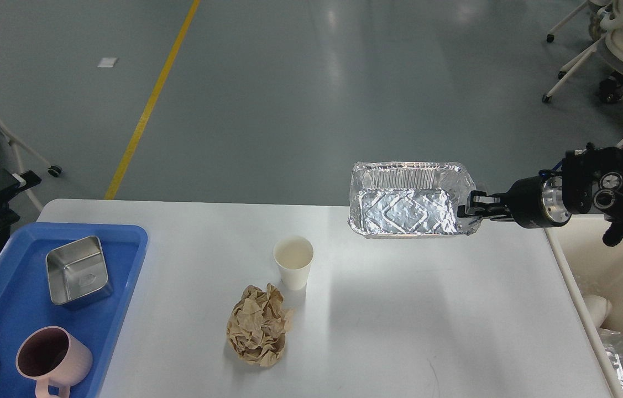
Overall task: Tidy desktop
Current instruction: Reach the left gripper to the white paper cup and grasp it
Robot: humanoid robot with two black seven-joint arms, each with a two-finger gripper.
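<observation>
Desktop clutter sits on the white table [399,331], which fills the lower middle of the view. A white paper cup [293,262] stands upright near the table's middle. Just in front of the cup, on the near side, lies a crumpled ball of brown paper [258,326], close to the cup's base. Left of the cup, a blue tray [7,309] rests on the table's left end, holding a square metal tin [77,271] and, nearer the front, a pink mug [52,360]. Right of the cup and farther back, a foil tray [408,199] is held above the table's far edge, tilted so its inside faces the camera. The right arm's fingers [477,211] are clamped on the foil tray's right rim. Beyond the table's right edge stands a cream bin [621,276].
</observation>
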